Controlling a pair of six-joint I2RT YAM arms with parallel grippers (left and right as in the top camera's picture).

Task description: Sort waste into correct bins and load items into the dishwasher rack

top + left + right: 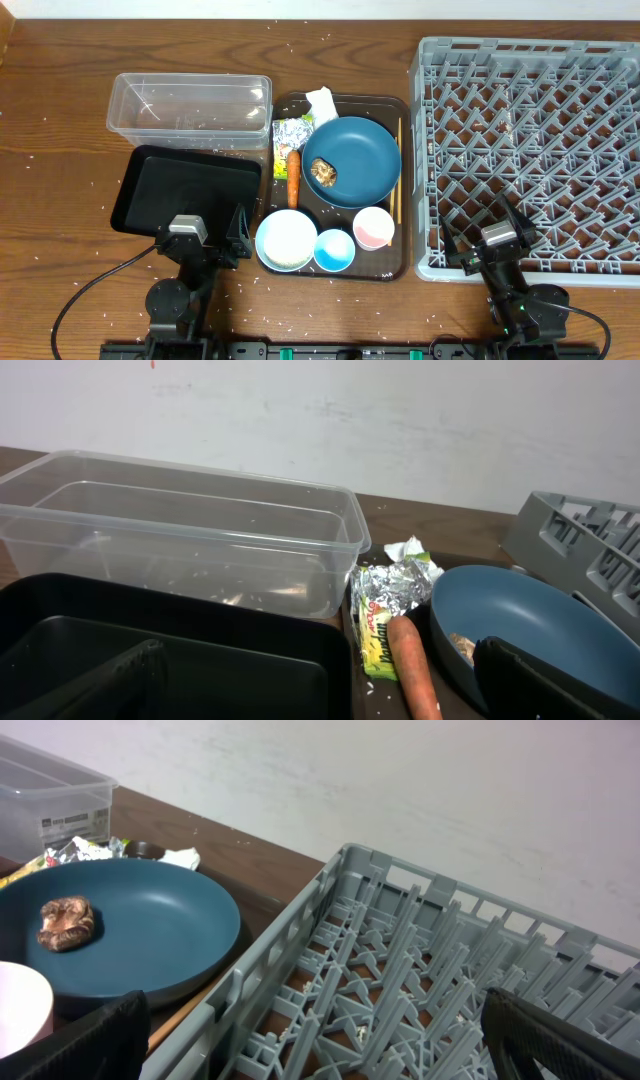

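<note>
On the brown serving tray (340,272) sit a large blue bowl (360,150) holding a brown food lump (325,172), a white bowl (287,240), a small light-blue bowl (334,250), a pink cup (373,228) and chopsticks (397,180). Tissue (322,102), wrapper (292,135) and carrot (293,177) lie at its left. My left gripper (205,235) hangs open over the black tray's (180,185) near edge, nothing between its fingers (120,680). Over the grey rack's (530,120) near left corner, my right gripper (485,237) stands open and holds nothing.
The clear tub (190,105) stands behind the black tray, with a few rice grains inside. White rice grains are scattered over the wooden table (60,120). The rack fills the right side, its wall rising close to the serving tray's right edge.
</note>
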